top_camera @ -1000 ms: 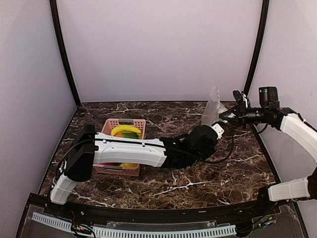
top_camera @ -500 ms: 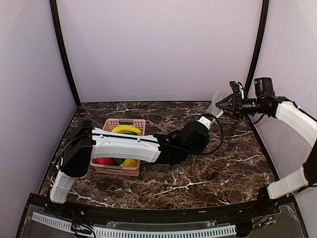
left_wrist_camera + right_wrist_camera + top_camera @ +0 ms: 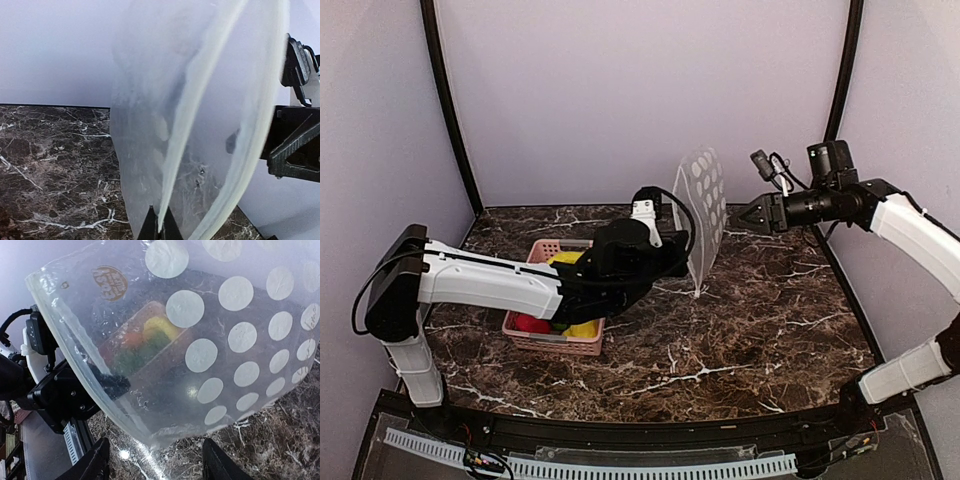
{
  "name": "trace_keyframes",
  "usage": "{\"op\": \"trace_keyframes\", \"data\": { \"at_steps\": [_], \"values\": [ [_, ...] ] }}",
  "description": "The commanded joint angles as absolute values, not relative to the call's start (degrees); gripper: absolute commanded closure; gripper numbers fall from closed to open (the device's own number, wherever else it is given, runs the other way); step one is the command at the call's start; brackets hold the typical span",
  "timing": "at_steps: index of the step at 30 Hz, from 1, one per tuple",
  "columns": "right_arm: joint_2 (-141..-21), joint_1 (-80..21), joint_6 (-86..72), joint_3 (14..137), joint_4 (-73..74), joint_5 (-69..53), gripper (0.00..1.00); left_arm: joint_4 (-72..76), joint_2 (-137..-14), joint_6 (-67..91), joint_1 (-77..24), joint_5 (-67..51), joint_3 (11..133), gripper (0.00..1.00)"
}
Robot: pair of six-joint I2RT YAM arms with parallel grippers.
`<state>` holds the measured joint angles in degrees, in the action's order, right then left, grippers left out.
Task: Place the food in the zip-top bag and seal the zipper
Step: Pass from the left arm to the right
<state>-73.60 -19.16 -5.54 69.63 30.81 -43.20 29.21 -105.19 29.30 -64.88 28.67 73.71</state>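
While food (image 3: pixel 532 323) sits in the basket (image 3: pixel 555 346), left gripper (image 3: pixel 680 262) pinches the zip-top bag (image 3: pixel 703 205), right gripper (image 3: pixel 745 213) spread.

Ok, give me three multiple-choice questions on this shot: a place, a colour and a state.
1. Where is the food? A in the zip-top bag; B in the pink basket; C in the right jaws.
2. The bag's dots are: A white; B blue; C red.
3. The right jaws are: A shut on the bag; B open, off the bag; C out of view.
Answers: B, toy pieces lie in the basket; A, the dots show white; B, the jaws gape beside the bag.
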Motion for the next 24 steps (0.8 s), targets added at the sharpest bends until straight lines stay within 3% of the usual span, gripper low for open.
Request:
{"op": "trace_keyframes", "data": {
  "at_steps": [1,7,13,18,24],
  "values": [
    [-77.05,-23.62,1.94,75.88,33.82,-41.04,0.38,38.7,-102.56,37.5,-65.3,27.48,69.18,0.99],
    [-79.35,-29.46,4.17,77.16,33.08,-39.7,0.33,45.56,-103.24,39.62,-65.3,25.57,66.42,0.99],
    [-83.42,-36.15,5.08,79.52,34.09,-26.72,0.33,46.92,-103.55,39.56,-65.3,25.83,65.45,0.99],
    [-86.56,-36.56,1.57,81.74,33.84,-19.99,0.46,47.4,-103.3,39.13,-65.3,25.83,64.95,0.99],
    [-87.78,-36.56,0.06,82.89,33.66,-20.78,0.52,47.01,-103.12,39.27,-65.32,25.23,64.22,0.99]
  ]
}}
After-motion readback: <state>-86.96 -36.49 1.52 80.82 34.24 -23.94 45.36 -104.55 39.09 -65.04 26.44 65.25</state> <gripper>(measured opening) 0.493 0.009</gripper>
